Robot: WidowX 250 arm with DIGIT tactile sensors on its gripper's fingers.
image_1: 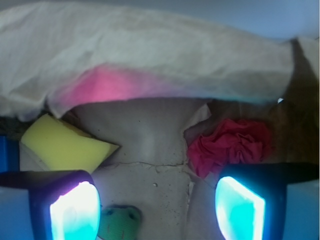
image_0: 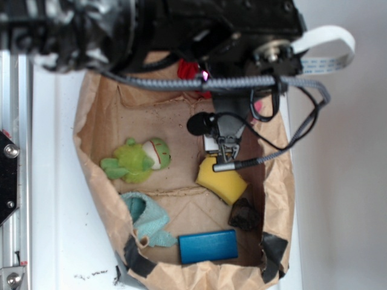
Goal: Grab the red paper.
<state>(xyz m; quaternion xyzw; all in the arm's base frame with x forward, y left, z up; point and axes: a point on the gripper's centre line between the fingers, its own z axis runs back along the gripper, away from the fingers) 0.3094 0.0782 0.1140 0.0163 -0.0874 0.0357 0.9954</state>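
Brown paper bag (image_0: 97,121) lies opened flat-ish on white worktop (image_0: 54,181), walls standing up around the contents. Robot arm (image_0: 181,24) covers the top of the exterior view. Gripper (image_1: 157,205) hangs over the bag floor with fingers (image_1: 75,210) spread wide and nothing between them; the pads glow cyan in the wrist view.

Red paper (image_1: 230,145), a crumpled wad, sits on the bag floor close to the bag wall, just ahead of the finger seen on the right in the wrist view, not touching it as far as can be told. In the exterior view only a red sliver (image_0: 188,69) shows at the top edge of the bag, mostly hidden under the arm.

Yellow sponge (image_0: 221,178) sits near mid-right of the bag, a small black object (image_0: 245,214) just below it. Green frog plush (image_0: 136,160) is to the left. Teal cloth (image_0: 148,220) and blue block (image_0: 208,246) lie along the bottom edge.
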